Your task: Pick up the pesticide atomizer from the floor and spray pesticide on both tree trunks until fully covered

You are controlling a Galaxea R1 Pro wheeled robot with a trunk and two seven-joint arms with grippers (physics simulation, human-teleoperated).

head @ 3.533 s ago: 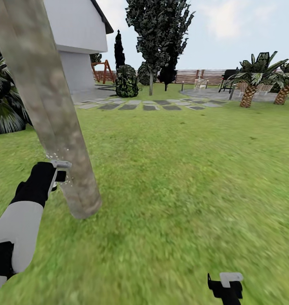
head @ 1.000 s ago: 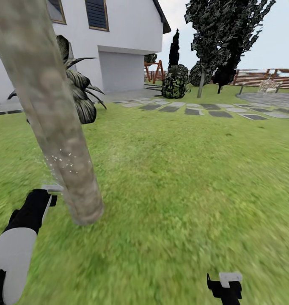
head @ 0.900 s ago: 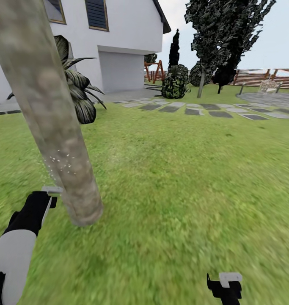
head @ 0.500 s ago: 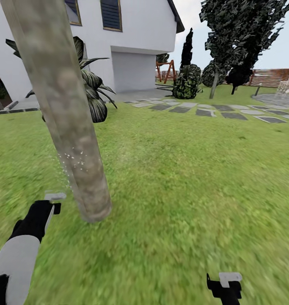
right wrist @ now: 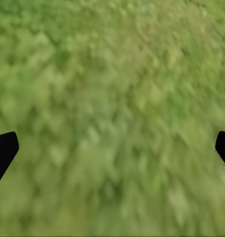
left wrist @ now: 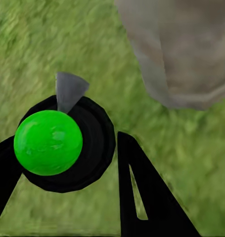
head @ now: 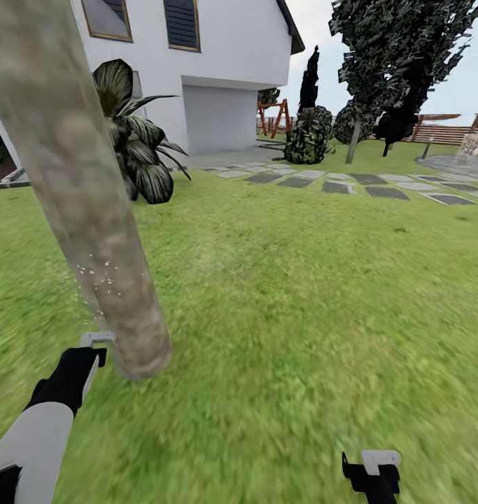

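Observation:
A thick pale, mottled tree trunk leans up out of the lawn at the left, its base close to my left gripper. That gripper is shut on the pesticide atomizer, whose grey nozzle points at the trunk. Fine white spray droplets speckle the bark just above the nozzle. The left wrist view looks down on the atomizer, a green ball in a black ring, held between the black fingers, with the trunk just beyond. My right gripper hangs low over bare grass, open.
A white house stands behind, with a striped-leaf plant near its wall. Grey stepping stones cross the lawn toward dark bushy trees and a brown slat fence. Open grass lies to the trunk's right.
The whole view has shifted as the robot moves around the trunk. My left gripper with the atomizer sits slightly lower beside the trunk's base. Droplets still show on the bark. The right arm is unchanged.

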